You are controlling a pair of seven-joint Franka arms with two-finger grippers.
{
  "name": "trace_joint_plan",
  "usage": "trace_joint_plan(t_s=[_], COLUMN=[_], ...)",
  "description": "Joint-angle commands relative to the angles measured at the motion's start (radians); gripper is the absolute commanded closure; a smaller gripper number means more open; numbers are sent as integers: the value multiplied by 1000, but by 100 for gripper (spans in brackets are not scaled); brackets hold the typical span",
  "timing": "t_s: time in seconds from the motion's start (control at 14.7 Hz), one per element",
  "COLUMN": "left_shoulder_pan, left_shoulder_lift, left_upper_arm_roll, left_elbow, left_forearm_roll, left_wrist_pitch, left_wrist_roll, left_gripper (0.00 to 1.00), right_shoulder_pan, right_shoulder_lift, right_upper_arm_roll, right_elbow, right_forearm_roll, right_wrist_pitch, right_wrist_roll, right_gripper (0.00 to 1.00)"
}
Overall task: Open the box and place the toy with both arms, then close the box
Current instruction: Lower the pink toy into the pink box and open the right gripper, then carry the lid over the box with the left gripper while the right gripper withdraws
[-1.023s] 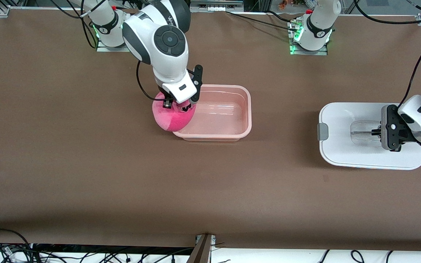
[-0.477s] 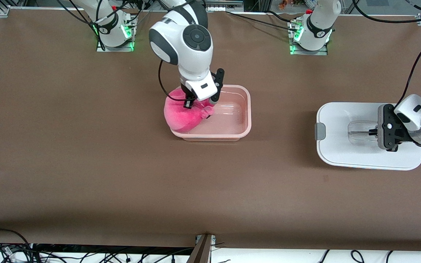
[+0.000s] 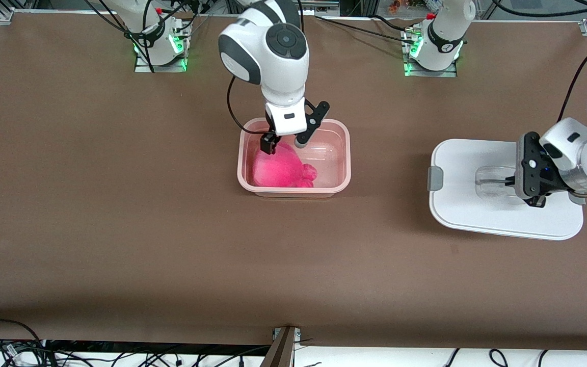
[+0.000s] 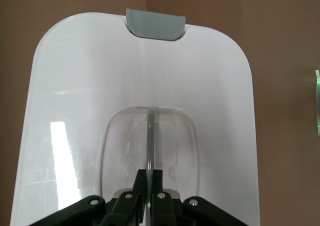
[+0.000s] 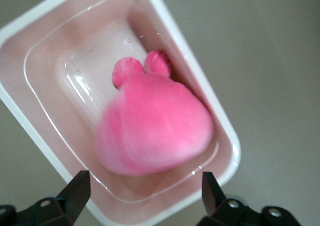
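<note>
The pale pink tub [image 3: 342, 153] stands open at mid-table. The hot-pink plush pig [image 3: 281, 171] lies inside it, at the end toward the right arm; it also shows in the right wrist view [image 5: 155, 128] inside the tub [image 5: 30, 51]. My right gripper [image 3: 286, 141] is open and empty just over the pig; its fingertips [image 5: 80, 188] stand wide apart. The white lid [image 3: 456, 204] is at the left arm's end of the table, tilted. My left gripper [image 3: 515, 179] is shut on its clear handle [image 4: 150, 136]. The lid [image 4: 75, 86] shows a grey clip [image 4: 155, 25].
Both arm bases [image 3: 431, 46] stand along the table's edge farthest from the front camera. Brown tabletop [image 3: 171, 244] spreads around the tub and lid. Cables hang beyond the table edge nearest the front camera.
My right gripper carried the pig from the tub's rim into the tub and let it go, opening. My left gripper lifted the lid and shifted it toward the tub.
</note>
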Motion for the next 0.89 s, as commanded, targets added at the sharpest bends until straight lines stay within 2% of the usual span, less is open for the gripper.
trace_joint_plan(t_s=[0.0, 0.14, 0.27, 0.41, 0.61, 0.82], left_shoulder_pan=[3, -1, -1, -32, -189, -347], left_shoulder_lift=[-26, -26, -23, -7, 35, 102], left_upper_arm_roll=[-3, -27, -124, -196, -202, -201], left_elbow=[7, 7, 5, 1, 1, 0], left_forearm_roll=[-68, -117, -127, -168, -161, -161], left_wrist_pitch=[-18, -16, -14, -7, 15, 151], left_wrist_roll=[1, 18, 5, -85, -253, -476], left_gripper=[100, 100, 100, 100, 100, 100], right_shoulder_pan=[-8, -75, -178, -305, -495, -603], right_shoulder_lift=[-6, -24, -38, -49, -50, -50], right_upper_arm_roll=[-13, -27, -27, -29, -27, -27], right_elbow=[112, 118, 118, 118, 117, 118], right_forearm_roll=[21, 28, 63, 137, 237, 237], right_wrist_pitch=[-119, -159, -161, -170, -194, -256], right_wrist_roll=[60, 55, 57, 52, 49, 49], right_gripper=[0, 0, 0, 0, 0, 0])
